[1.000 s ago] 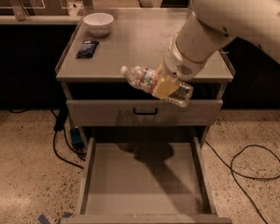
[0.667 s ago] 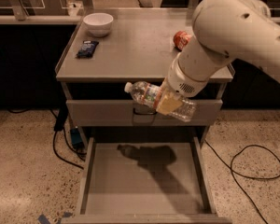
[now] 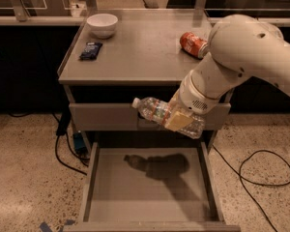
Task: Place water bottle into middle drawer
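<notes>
The water bottle (image 3: 157, 111) is clear crinkled plastic with a white cap pointing left. It hangs nearly level in the air, in front of the closed upper drawer front and above the open middle drawer (image 3: 147, 187). My gripper (image 3: 180, 119) is shut on the bottle's middle, with a tan finger pad over the label. The big white arm comes in from the upper right. The drawer is pulled out wide, its flat grey floor bare except for the shadow of the bottle and arm.
On the cabinet top (image 3: 140, 52) lie a red soda can (image 3: 193, 44) on its side at the right, a white bowl (image 3: 102, 25) at the back left and a dark snack packet (image 3: 91, 50). Cables (image 3: 261, 170) trail on the floor on both sides.
The arm has carried the bottle down and forward, from level with the cabinet top to in front of the upper drawer, over the open drawer. The soda can has come into view.
</notes>
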`<act>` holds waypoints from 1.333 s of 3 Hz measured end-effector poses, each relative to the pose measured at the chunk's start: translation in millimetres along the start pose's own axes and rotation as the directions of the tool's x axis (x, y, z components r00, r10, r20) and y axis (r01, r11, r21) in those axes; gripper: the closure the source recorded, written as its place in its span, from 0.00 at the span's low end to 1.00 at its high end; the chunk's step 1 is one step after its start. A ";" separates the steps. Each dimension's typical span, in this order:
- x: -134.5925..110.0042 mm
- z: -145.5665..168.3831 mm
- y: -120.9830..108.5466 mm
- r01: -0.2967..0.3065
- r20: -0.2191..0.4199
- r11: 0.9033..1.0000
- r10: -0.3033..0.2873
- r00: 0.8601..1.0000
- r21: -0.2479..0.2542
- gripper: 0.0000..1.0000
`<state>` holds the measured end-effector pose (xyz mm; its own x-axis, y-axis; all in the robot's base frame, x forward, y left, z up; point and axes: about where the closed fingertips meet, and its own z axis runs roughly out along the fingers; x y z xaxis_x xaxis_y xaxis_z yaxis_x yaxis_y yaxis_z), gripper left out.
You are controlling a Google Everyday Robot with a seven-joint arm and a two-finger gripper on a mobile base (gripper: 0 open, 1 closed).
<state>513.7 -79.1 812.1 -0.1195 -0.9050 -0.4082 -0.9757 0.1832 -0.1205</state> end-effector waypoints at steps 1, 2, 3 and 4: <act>8.2 12.6 6.4 0.004 0.011 1.000 -0.004 1.000 -0.026 1.00; 33.7 57.3 13.2 -0.035 0.060 0.995 0.040 0.997 -0.089 1.00; 63.0 101.0 15.3 -0.062 0.116 0.991 0.076 0.990 -0.120 1.00; 86.2 140.7 13.8 -0.078 0.147 0.983 0.103 0.984 -0.165 1.00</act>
<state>515.8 -100.6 647.9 -0.1908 -0.8153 -0.5467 -0.9803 0.1874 0.0626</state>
